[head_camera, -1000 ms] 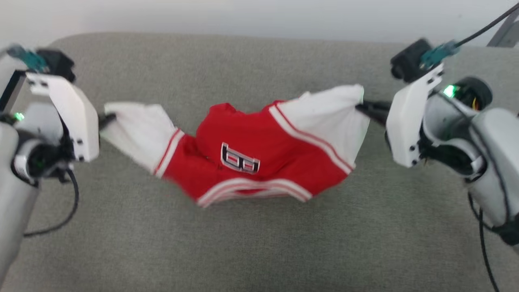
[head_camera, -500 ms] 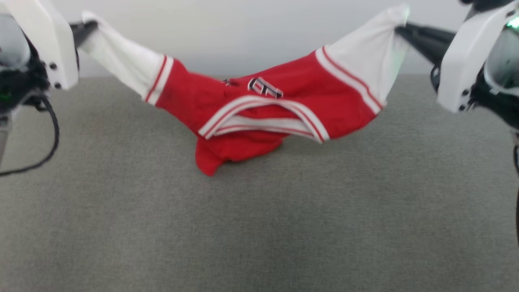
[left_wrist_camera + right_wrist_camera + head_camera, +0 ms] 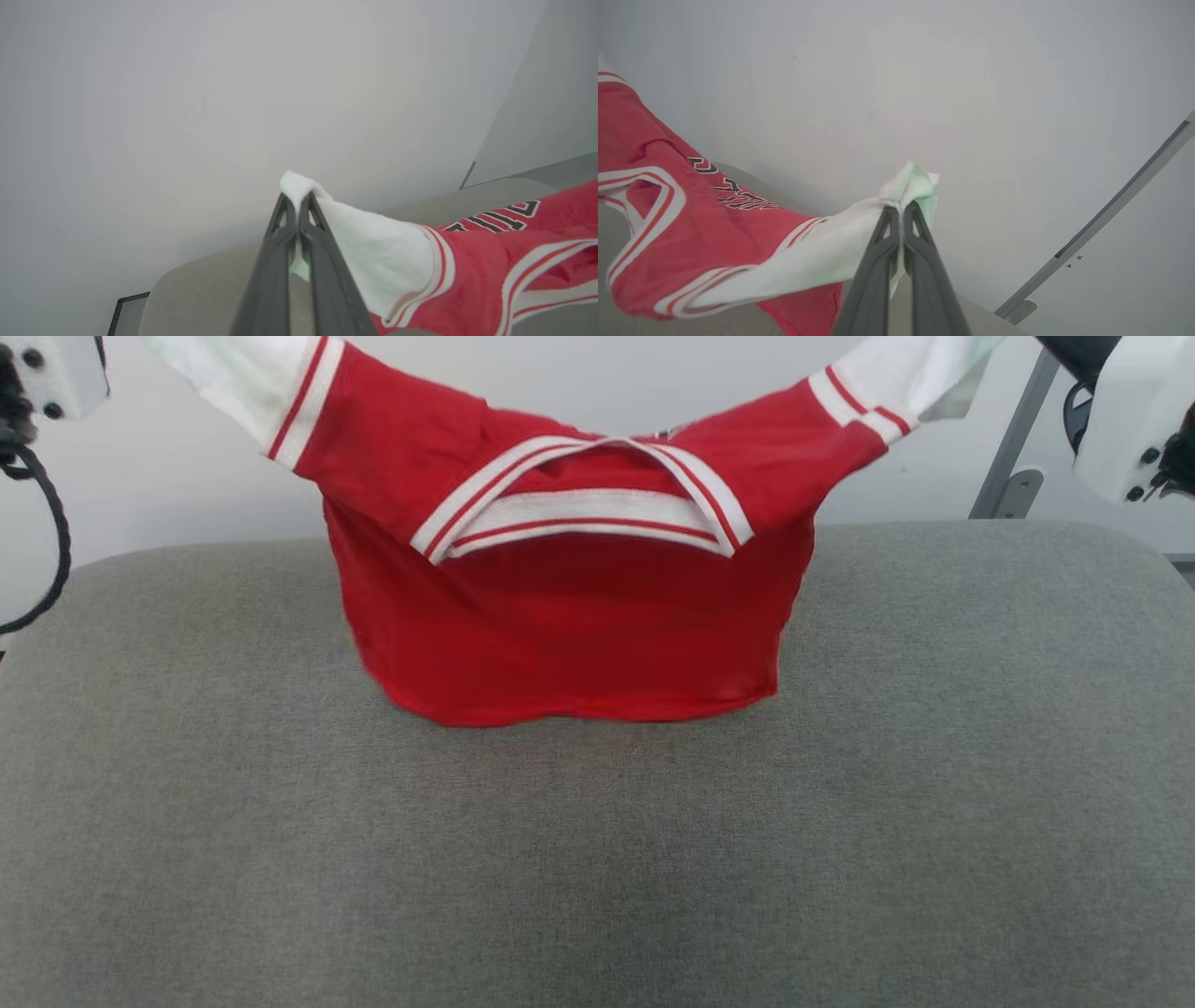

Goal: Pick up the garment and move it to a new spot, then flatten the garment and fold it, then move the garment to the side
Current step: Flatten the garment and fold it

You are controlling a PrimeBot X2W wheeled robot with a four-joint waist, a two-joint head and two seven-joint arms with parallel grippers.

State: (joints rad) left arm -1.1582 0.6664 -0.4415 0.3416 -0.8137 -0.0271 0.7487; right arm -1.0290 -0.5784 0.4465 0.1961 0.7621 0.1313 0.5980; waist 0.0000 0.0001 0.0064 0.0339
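Above a grey woven cushion (image 3: 597, 877) the red garment (image 3: 569, 625) hangs stretched, white sleeves pinched: one in the left gripper (image 3: 296, 205), one in the right gripper (image 3: 901, 212)

The head camera looks forward and down across the table (image 3: 597, 859) to the wall (image 3: 187, 476). The wrist cameras peer close along the left claw (image 3: 295, 200) and right claw (image 3: 900, 209), tilted up at that wall. All three share the shirt (image 3: 569, 635).

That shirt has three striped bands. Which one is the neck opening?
The collar: a wide loop at the garment's middle. The left sleeve band and right sleeve band are straight stripes at its ends.
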